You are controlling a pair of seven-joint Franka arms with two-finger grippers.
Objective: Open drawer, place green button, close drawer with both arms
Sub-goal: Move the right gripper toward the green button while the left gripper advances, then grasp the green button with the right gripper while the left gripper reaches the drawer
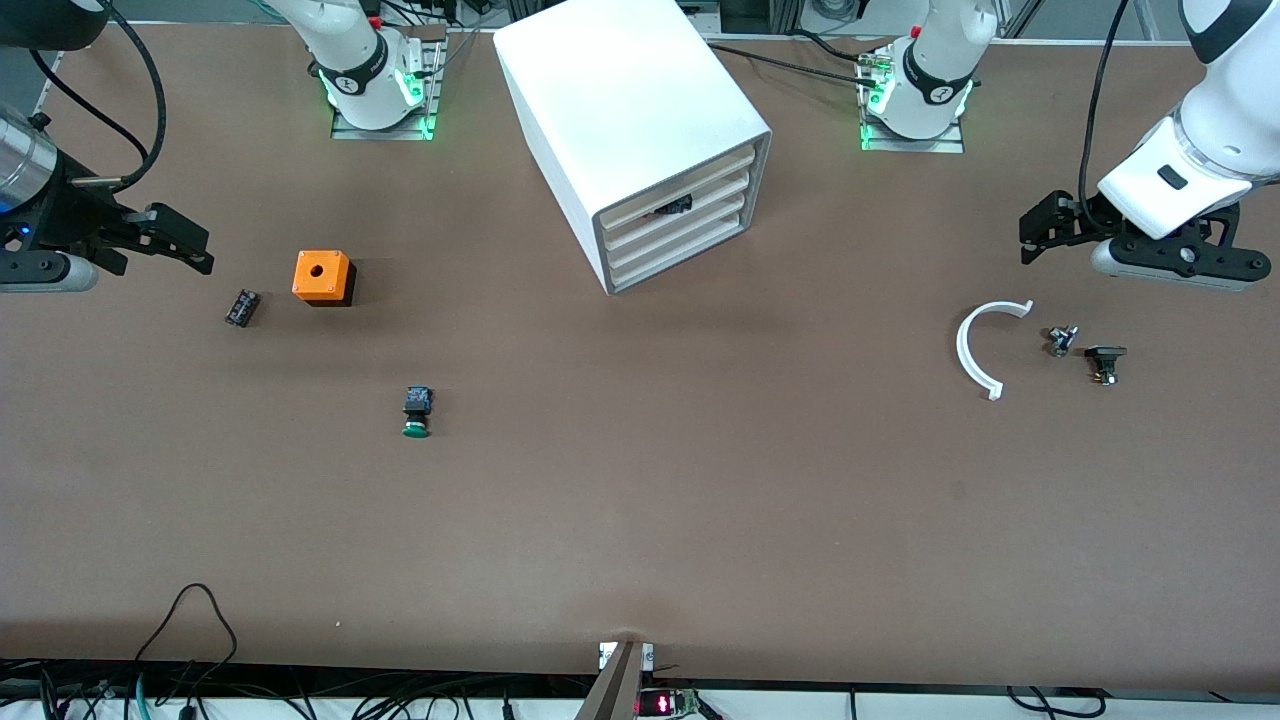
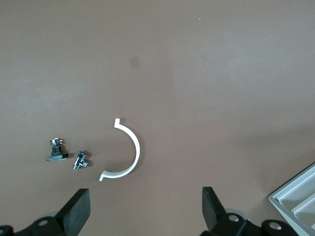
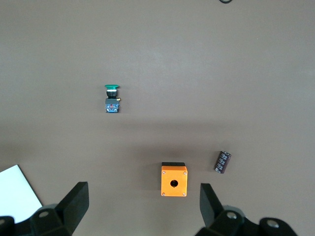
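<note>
The white cabinet [image 1: 630, 110] stands near the arms' bases, with four stacked drawers, all shut; the lower drawer [image 1: 672, 262] faces the front camera and the left arm's end. The button [image 1: 417, 412] lies on its side on the table, nearer the front camera than the cabinet, toward the right arm's end; it also shows in the right wrist view [image 3: 112, 98]. My right gripper [image 1: 200, 250] is open and empty above the table beside the orange cube, as its wrist view [image 3: 144, 201] shows. My left gripper [image 1: 1030, 238] is open and empty at the left arm's end [image 2: 146, 206].
An orange cube with a hole [image 1: 322, 277] and a tiny black ribbed part [image 1: 241, 307] lie near the right gripper. A white arc [image 1: 985, 350] and two small parts [image 1: 1062, 340], [image 1: 1105, 362] lie under the left gripper. Something black [image 1: 672, 207] shows at an upper drawer.
</note>
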